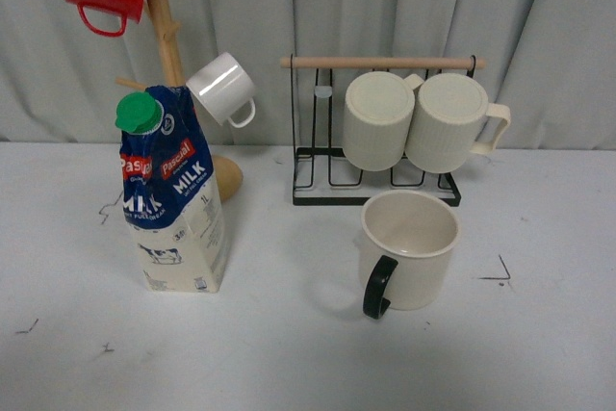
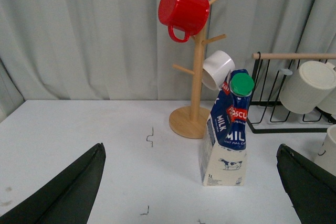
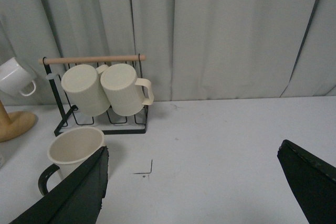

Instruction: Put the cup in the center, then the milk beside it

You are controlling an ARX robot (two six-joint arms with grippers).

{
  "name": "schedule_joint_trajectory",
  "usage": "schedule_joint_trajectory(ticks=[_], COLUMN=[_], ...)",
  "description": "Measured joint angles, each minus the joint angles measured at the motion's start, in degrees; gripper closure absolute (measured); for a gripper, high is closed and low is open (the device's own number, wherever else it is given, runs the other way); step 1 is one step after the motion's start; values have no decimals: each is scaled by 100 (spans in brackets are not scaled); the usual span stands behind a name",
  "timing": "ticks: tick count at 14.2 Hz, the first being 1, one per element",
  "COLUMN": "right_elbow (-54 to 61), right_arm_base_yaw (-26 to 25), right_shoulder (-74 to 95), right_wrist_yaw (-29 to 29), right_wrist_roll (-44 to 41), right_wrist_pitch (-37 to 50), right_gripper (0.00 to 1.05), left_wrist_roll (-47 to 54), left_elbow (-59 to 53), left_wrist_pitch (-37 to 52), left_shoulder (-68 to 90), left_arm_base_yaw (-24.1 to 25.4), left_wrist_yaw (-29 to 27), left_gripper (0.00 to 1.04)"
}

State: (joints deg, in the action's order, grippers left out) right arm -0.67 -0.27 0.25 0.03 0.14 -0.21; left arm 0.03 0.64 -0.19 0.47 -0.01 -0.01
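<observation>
- Cup [image 1: 409, 252]: upright on the table at about 4 o'clock from the table's middle in the front view, with its black handle turned to 7 o'clock.
- Milk carton [image 1: 173, 204]: upright at 9 o'clock from the middle, well apart from the cup.
- Left gripper [image 2: 190, 150] and right gripper [image 3: 193, 153]: I see the fingers spread wide on both, holding nothing.
- Risk one – the wire rack [image 1: 380, 194] stands just beside the cup at 12 o'clock, with ribbed mugs [image 1: 378, 117] hanging above it. If I overshoot the reach, I could knock them.
- Risk two – the carton is tall with a crumpled top, so a high or off-centre pinch could topple it.
- The mug tree [image 1: 166, 26] crowds the carton at 12 o'clock, and its small white mug [image 1: 223, 89] hangs near the cap.
</observation>
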Motion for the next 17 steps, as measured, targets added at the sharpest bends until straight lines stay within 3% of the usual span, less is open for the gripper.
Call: schedule_joint_trajectory(ticks=[2,3,4,5,11,13,17], right_elbow=[0,0,0,0,0,0,0], right_arm_base_yaw=[0,0,0,0,0,0,0], right_shoulder=[0,0,0,0,0,0,0], right_wrist_yaw=[0,0,0,0,0,0,0], right_wrist_roll=[0,0,-2,0,0,0,0], right_wrist_pitch=[0,0,-2,2,0,0,0], right_gripper=[6,6,6,6,6,6,6], left_wrist_roll=[2,-28,-131,-151,-146,-146,-146], left_elbow=[0,101,444,568,970,1445,2100], left_wrist_pitch=[-2,-411,-920,-352,785,1698,2433], left_shoulder=[0,70,911,1690,3067,4531,6636], left_arm_base_yaw=[0,-76,-385,-450,-551,-896,-1408], left_wrist_yaw=[2,-221,-815,-741,-518,-407,-271], left_gripper=[7,7,7,7,7,7,7])
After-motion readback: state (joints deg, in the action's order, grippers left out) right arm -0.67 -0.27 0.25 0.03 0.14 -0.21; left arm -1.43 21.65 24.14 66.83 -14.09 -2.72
